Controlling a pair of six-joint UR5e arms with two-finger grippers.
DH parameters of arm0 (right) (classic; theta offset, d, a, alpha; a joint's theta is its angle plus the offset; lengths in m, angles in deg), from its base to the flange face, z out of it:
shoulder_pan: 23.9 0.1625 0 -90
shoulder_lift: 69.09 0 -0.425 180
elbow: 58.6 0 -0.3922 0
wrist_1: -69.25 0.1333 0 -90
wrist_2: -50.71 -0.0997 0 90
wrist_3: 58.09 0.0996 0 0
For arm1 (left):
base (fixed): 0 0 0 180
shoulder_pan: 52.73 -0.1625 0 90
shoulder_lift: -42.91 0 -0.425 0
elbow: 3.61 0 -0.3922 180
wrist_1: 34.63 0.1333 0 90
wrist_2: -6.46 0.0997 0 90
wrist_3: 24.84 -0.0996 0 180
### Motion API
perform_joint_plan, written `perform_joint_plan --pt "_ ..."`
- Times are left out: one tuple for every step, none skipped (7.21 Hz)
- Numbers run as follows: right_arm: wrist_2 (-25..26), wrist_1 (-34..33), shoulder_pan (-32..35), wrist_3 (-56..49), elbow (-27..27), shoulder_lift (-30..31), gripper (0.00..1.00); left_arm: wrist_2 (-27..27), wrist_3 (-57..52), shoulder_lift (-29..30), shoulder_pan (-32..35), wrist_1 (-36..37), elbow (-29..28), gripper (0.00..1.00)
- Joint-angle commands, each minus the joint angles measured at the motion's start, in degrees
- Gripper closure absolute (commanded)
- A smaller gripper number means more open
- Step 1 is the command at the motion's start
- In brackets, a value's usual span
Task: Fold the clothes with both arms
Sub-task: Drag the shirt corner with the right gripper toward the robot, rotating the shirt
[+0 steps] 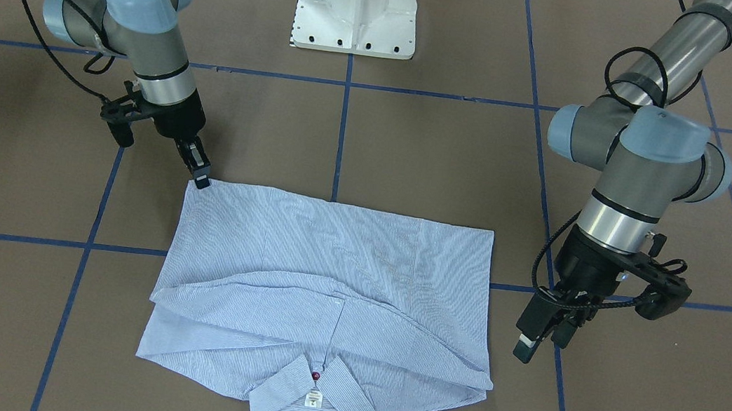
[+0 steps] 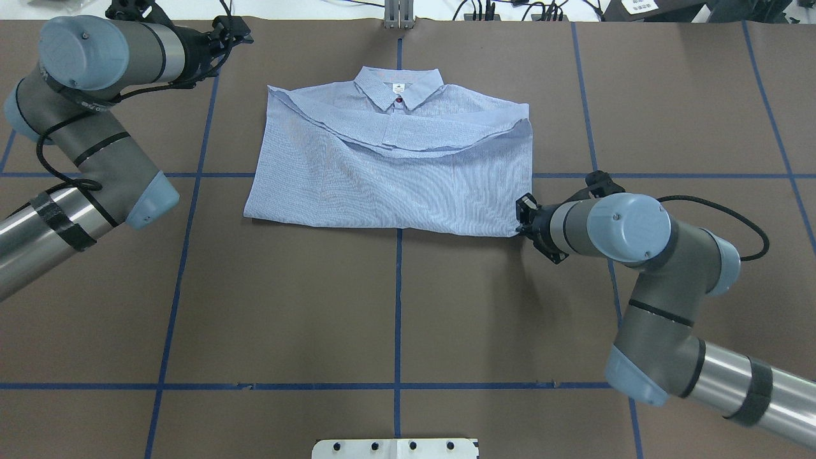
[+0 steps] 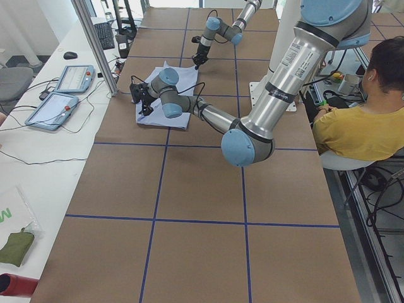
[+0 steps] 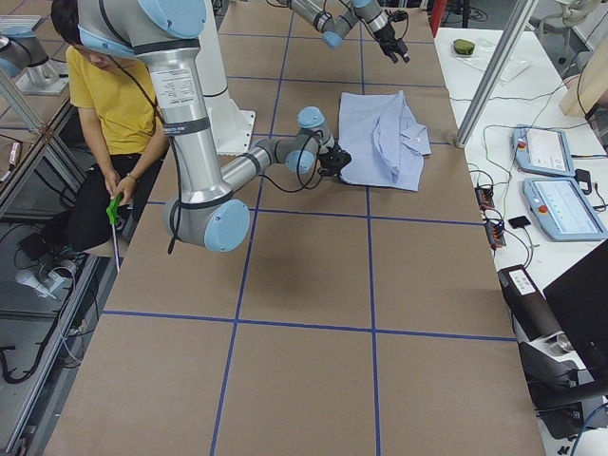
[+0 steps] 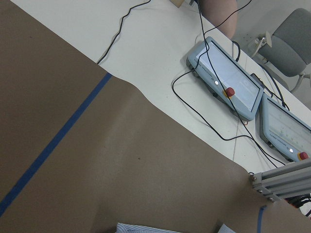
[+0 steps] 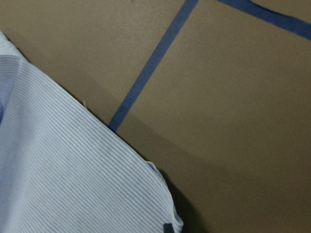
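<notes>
The light blue striped shirt (image 1: 330, 264) lies folded into a rectangle on the brown table, with its collar (image 1: 311, 403) and white neck label on the far side from the robot. It also shows in the overhead view (image 2: 382, 185). My right gripper (image 1: 200, 176) is low at the shirt's near right corner and its fingers look shut on the corner (image 6: 163, 213). It also shows in the overhead view (image 2: 521, 218). My left gripper (image 1: 538, 336) hangs above the bare table beside the shirt's left edge. It is open, holds nothing and is clear of the cloth.
The white pedestal base (image 1: 357, 6) stands at the robot's side of the table. Blue tape lines (image 1: 342, 131) cross the table. Two teach pendants (image 5: 228, 87) with cables lie beyond the far edge. An aluminium post (image 3: 95, 44) stands there. A seated person (image 3: 360, 120) is by the robot.
</notes>
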Motion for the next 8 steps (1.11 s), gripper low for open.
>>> perform_joint_plan --pt "0.1 -15.8 -10.2 1.2 17.1 3.9 1.0 -0.4 0.9 0.0 -0.6 0.4 3.1 0.02" --pt "-0.1 -19.2 -16.2 5.4 19.1 3.6 1.0 -0.4 3.2 -1.6 -2.8 3.1 6.1 0.02" --pt "-0.7 -19.3 -20.8 7.3 19.6 3.8 1.0 -0.1 3.5 -3.6 -6.1 6.6 10.1 0.02" --pt "-2.9 -19.3 -23.2 8.3 20.1 3.9 1.0 -0.2 4.6 -7.9 -9.8 6.9 15.0 0.02" --pt "-3.5 -19.4 -25.1 8.3 20.7 3.9 1.0 0.1 6.2 -12.5 -15.1 6.9 18.9 0.03" --pt "-3.9 -19.4 -26.3 8.4 21.0 4.4 1.0 0.5 8.7 -14.0 -18.7 7.0 20.0 0.05" --pt "-5.6 -19.5 -26.5 9.6 21.0 4.5 1.0 2.9 8.9 -14.3 -21.7 7.2 19.7 0.11" --pt "-6.6 -19.4 -26.4 10.0 21.1 4.5 1.0 3.3 9.0 -15.1 -22.6 7.2 19.9 0.15"
